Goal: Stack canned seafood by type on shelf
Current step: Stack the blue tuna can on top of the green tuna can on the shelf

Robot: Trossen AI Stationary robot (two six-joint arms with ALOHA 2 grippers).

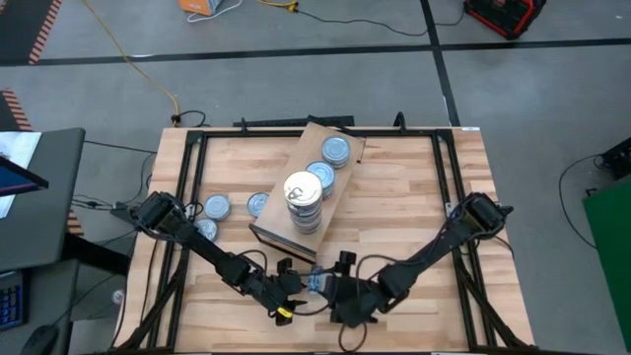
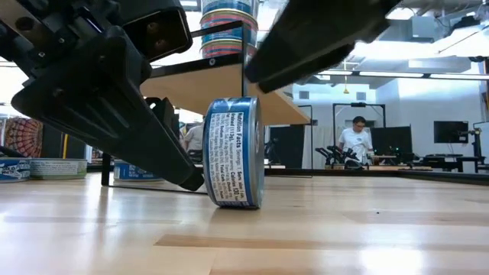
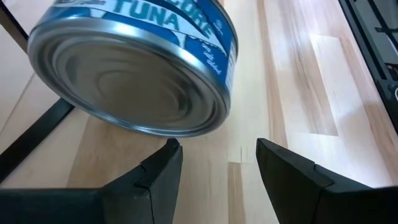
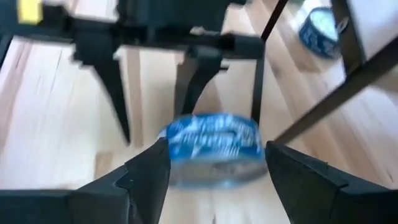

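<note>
A blue tuna can [image 2: 233,163] stands on its rim on the tabletop near the front edge, between my two grippers [image 1: 314,283]. My left gripper [image 3: 217,152] is open, and the can's bare metal face [image 3: 124,81] is turned toward it. My right gripper [image 4: 214,155] is open too and hovers just above and beside the can [image 2: 260,72]. On the shelf [image 1: 343,189], a stack of cans [image 1: 304,202] stands beside two single cans [image 1: 335,151]. My left gripper's one fingertip [image 2: 195,182] sits right at the lower part of the can's flat metal face [image 2: 208,179], coming in slanting down from the table's left. Whether it touches the can I cannot tell. The can rests with its rim on the table.
Three loose cans [image 1: 217,207] lie on the table left of the shelf. The shelf stands raised on a black frame [image 2: 243,53] just behind the upright can. Bare tabletop [image 1: 414,197] lies to the right of the shelf.
</note>
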